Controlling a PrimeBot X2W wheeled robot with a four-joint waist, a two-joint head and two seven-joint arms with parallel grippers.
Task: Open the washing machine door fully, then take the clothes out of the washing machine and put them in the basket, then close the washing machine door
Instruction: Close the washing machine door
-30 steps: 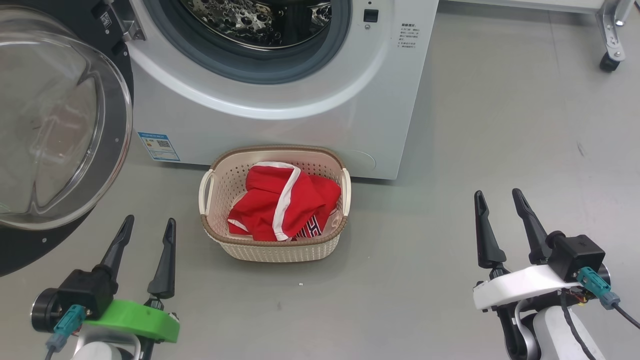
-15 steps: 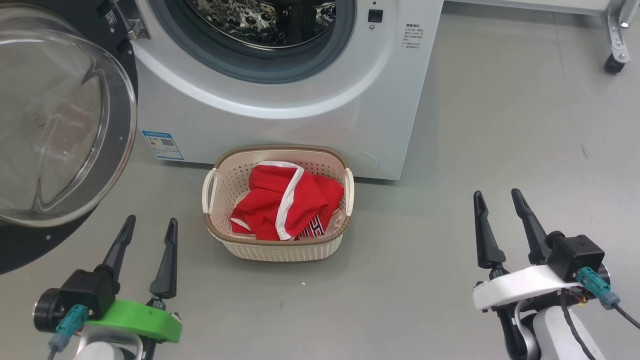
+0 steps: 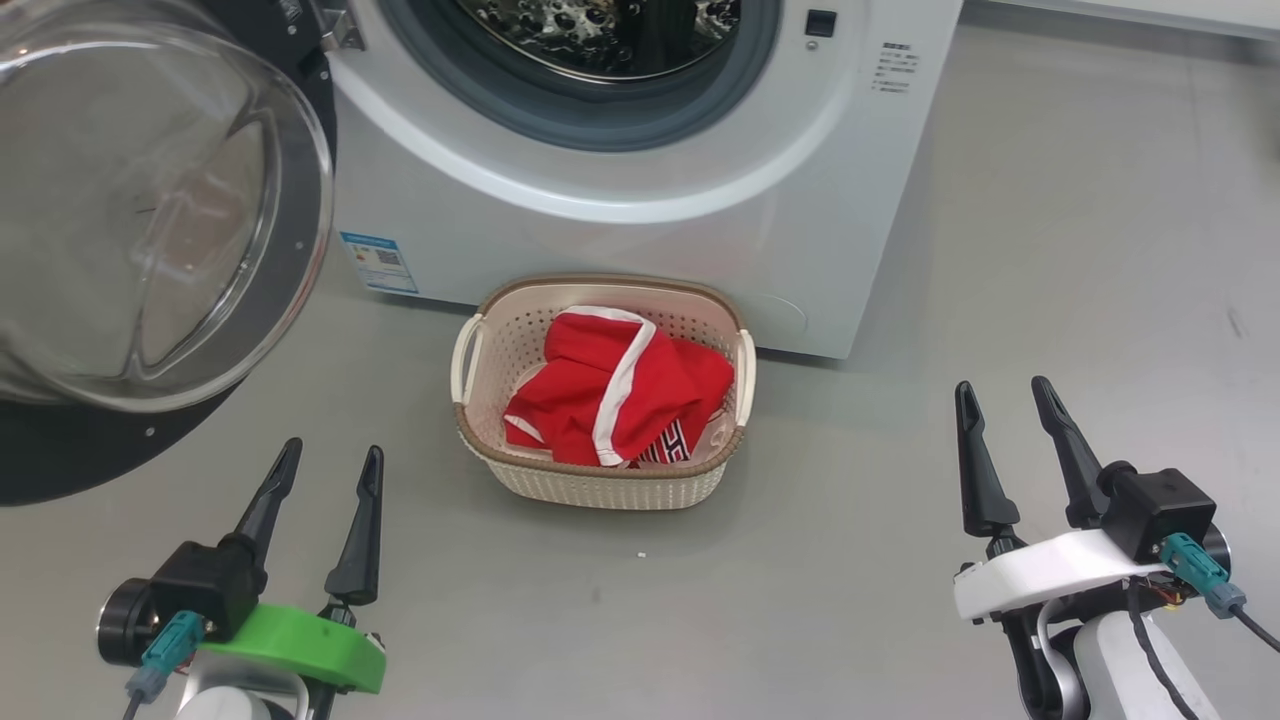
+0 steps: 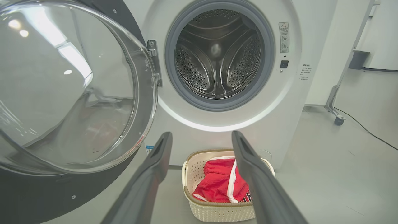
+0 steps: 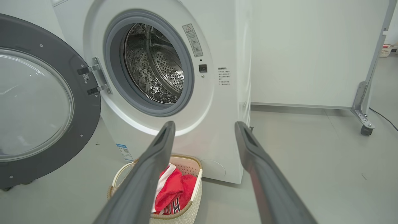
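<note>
The left gripper [image 3: 333, 447] and right gripper [image 3: 1001, 383] are hanging spread and empty at the lower corners; the clothes [image 3: 610, 400] are lying in the basket [image 3: 600, 470] at centre, its long axis running left-right. With the drum [image 4: 217, 62] looking empty, loading the clothes is probably coming next: the washing machine door [image 3: 150, 220], gaping at upper left with its bulge facing the robot, is needing no push.

Perforated plastic basket [image 3: 600, 480]; shiny steel drum [image 4: 217, 62].

- Head view looks steeply down at the floor [image 3: 1050, 250], with the basket [image 3: 600, 488] central before the washing machine [image 3: 650, 240].
- Left wrist view, low, faces the drum [image 4: 217, 62] squarely.
- Right wrist view, low, faces it obliquely from the right.
- All share the basket.
</note>
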